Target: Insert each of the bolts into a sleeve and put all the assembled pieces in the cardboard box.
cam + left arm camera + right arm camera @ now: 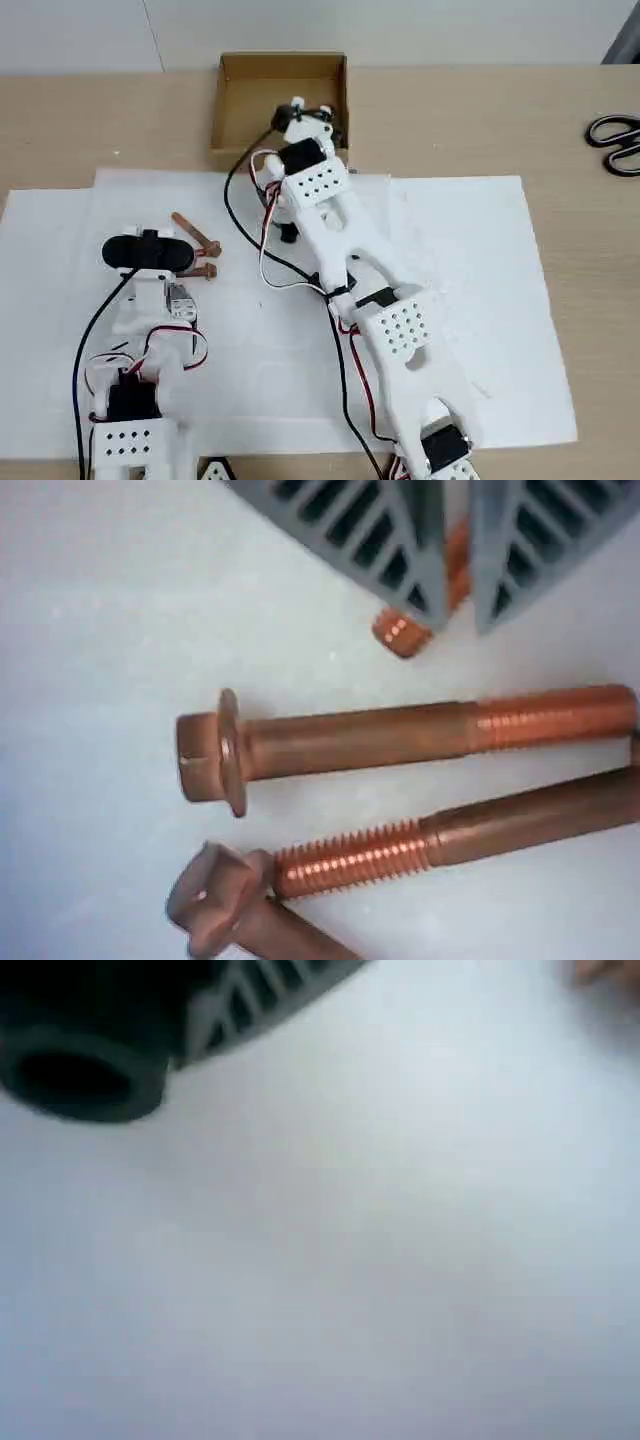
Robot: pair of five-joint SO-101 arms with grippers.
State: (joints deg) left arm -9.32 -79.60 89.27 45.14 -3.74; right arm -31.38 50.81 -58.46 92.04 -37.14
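**Colleague:** Four bolts (400,735) were not assembled?

**Me:** Yes. My left gripper (457,612) clamped one bolt (402,632); three lay beside it, well apart from the cardboard box (283,58). The sleeve (80,1080) sat by my right gripper (215,1015), outside the box; held or not, I could not tell.

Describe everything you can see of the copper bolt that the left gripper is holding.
The copper-coloured metal bolt is clamped between the grey ribbed fingers of the left gripper. Its threaded end sticks out past the fingertips toward the white paper; whether it touches the paper cannot be told. Its head is hidden. It sits apart from the other loose bolts lying nearby.
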